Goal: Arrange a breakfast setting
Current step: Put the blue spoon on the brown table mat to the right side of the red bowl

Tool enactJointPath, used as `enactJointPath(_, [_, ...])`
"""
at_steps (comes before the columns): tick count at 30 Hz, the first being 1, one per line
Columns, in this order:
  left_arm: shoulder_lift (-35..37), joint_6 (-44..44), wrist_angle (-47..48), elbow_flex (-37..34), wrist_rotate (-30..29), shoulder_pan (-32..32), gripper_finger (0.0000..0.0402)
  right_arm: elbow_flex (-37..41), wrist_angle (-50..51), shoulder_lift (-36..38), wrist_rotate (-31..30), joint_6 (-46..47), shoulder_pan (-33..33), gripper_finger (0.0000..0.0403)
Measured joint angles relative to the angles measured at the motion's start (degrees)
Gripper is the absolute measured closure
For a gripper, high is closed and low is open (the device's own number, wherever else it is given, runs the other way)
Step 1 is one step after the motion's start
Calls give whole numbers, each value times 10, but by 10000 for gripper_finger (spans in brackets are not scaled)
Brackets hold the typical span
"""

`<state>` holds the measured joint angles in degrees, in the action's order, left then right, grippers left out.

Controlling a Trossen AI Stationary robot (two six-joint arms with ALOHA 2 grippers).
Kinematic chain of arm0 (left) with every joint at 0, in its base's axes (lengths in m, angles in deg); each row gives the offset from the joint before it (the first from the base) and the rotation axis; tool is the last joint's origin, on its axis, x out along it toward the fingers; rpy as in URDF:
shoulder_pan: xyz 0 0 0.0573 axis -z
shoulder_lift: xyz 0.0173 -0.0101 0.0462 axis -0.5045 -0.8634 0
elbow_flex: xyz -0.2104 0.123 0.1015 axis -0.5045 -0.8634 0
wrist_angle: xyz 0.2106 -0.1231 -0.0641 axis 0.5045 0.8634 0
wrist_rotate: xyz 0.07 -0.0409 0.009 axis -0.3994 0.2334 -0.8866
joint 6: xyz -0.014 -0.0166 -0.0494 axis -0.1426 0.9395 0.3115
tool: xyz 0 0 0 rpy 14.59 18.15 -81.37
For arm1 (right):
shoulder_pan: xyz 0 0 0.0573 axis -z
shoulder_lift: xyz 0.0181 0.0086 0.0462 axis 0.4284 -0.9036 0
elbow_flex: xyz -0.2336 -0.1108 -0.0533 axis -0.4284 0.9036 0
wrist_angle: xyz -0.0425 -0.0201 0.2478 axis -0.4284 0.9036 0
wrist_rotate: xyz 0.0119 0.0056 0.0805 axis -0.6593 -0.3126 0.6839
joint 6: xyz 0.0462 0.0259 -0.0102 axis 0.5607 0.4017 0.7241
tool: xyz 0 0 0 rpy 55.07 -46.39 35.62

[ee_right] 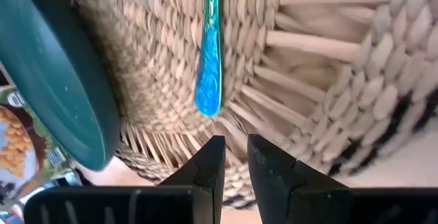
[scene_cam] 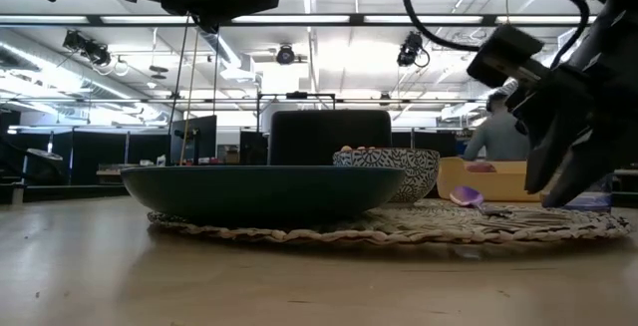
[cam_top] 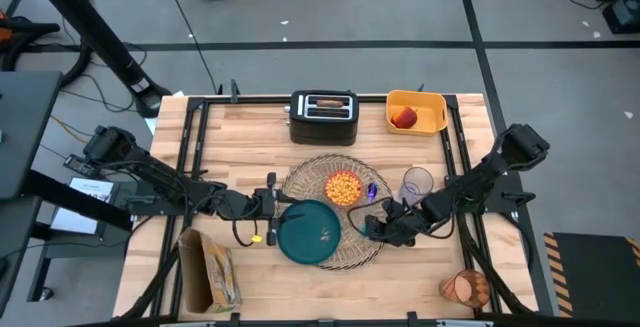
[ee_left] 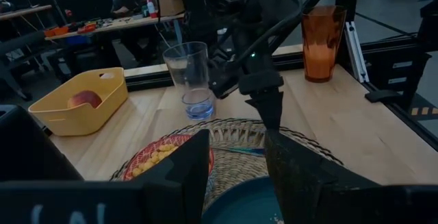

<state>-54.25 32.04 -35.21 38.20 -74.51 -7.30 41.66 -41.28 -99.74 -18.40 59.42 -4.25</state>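
Observation:
The round straw placemat (cam_top: 365, 242) lies mid-table. On it are the teal plate (cam_top: 308, 232), the cereal bowl (cam_top: 344, 187) and the blue spoon (ee_right: 209, 80), which lies flat on the weave. My right gripper (ee_right: 236, 159) points steeply down at the mat just short of the spoon's handle end. Its fingers stand a narrow gap apart with nothing between them. My left gripper (ee_left: 239, 176) hovers open over the plate's left rim (ee_left: 246, 207). The red fruit (cam_top: 404, 118) sits in the yellow bin (cam_top: 432, 107). The orange tumbler (ee_left: 321, 42) stands at the near right.
A black toaster (cam_top: 323, 117) stands at the far edge, left of the bin. An empty clear glass (cam_top: 417, 182) stands just right of the mat, close to my right arm. A cereal box stands at the near left corner. A person sits in the room beyond the table.

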Motion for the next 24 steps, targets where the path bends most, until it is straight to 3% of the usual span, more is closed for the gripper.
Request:
enactJointPath(4, [0,0,0,0,0,0,253,-61,109,5,-27,-67,-3,330])
enactJointPath(10, [0,0,0,0,0,0,253,-224,321,-40,-101,-208,1,330])
enactJointPath(13, [0,0,0,0,0,0,253,-276,378,-90,-86,-182,5,330])
enactJointPath(18, [0,0,0,0,0,0,253,-304,378,-173,-42,-125,10,327])
enactJointPath(24, [0,0,0,0,0,0,253,-309,437,-190,-28,-118,28,325])
